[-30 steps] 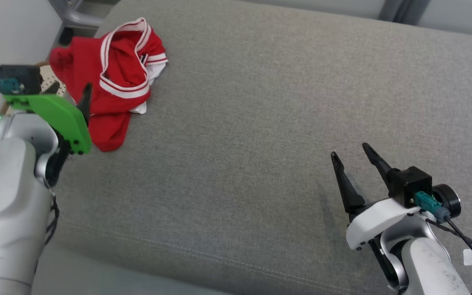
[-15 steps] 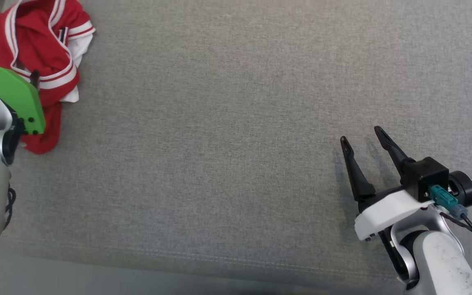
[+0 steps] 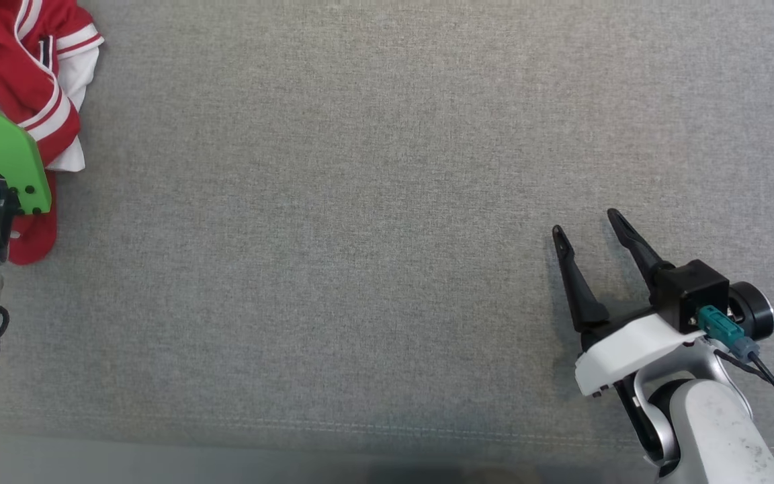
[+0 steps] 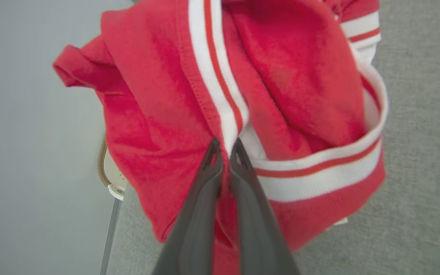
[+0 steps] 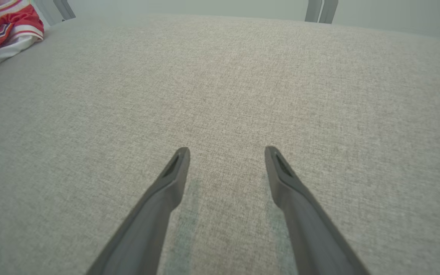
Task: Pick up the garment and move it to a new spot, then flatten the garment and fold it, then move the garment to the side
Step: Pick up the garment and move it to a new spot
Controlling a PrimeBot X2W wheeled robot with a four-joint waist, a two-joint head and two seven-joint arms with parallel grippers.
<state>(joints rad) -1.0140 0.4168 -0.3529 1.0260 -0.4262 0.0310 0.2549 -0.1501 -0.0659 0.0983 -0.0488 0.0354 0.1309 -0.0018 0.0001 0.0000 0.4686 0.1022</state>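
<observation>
Status: pick-up step, grip made, lift not yet begun by my reading.

Garment [image 3: 31, 74]: a red heap with white stripes, bunched at the far left corner of the grey cushion [image 3: 373, 202]. In the left wrist view its left part [image 4: 136, 114] appears to lie past the cushion's edge, above a tan-rimmed object I cannot identify. The head view cuts the heap off at the frame's edge.

Left claw [image 4: 225, 147]: fingers pinched nearly together on a fold of red cloth just beside the white band [image 4: 220, 99]. It holds garment and nothing else.

Right claw [image 3: 584, 223]: fingers spread wide, nothing between them, low over bare cushion at the near right, well apart from the garment [image 5: 2, 23].

Risks noted:
- The pinch looks thin. If it has caught only one layer, the fold may slide out under the heap's weight on the lift.
- A grip in mid-heap is likely to raise the cloth as a bundle, so it could land crumpled and make flattening harder.
- The part over the edge could snag on the tan-rimmed object if I pull sideways before lifting.
- With the heap half out of the head view, I would miss a slip unless I watch the left wrist view.
- The right claw lies in the likely drop zone, so trailing cloth could drape over it.
</observation>
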